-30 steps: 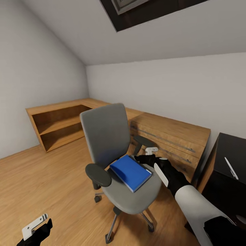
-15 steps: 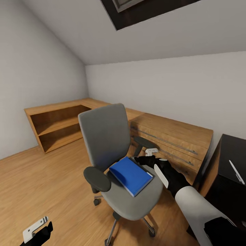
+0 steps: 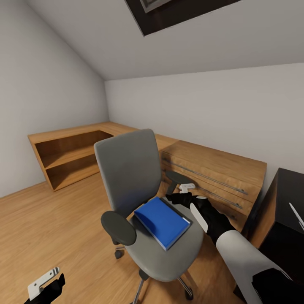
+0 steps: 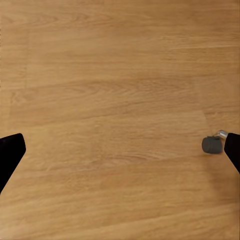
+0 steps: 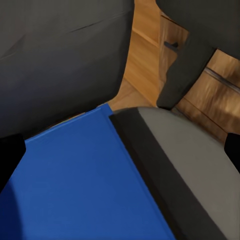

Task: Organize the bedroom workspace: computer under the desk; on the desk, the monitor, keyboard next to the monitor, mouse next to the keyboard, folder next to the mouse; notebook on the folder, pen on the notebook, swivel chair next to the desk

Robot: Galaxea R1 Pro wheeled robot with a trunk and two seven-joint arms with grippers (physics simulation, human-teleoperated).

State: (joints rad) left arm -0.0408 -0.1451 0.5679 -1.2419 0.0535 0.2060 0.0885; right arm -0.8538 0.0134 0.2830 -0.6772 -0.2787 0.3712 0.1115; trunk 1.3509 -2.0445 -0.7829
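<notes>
I am looking down at the swivel chair (image 3: pixel 143 202), which is standing on the wood floor (image 3: pixel 50 228) in front of the low light-wood cabinet (image 3: pixel 211 173). The folder (image 3: pixel 162 221) is lying flat on the chair's grey seat, slightly skewed. My right gripper (image 3: pixel 182 195) is hovering just beside the folder's far corner, near the armrest; through its wrist camera both fingertips are sitting at the frame edges, spread wide, with only blue cover and grey chair between them. My left gripper (image 3: pixel 44 287) is hanging low over bare floor (fingers likewise apart), with a chair caster (image 4: pixel 212 144) near one fingertip. The desk (image 3: pixel 291 198) is showing at the right edge, the pen (image 3: pixel 297 215) lying on it.
</notes>
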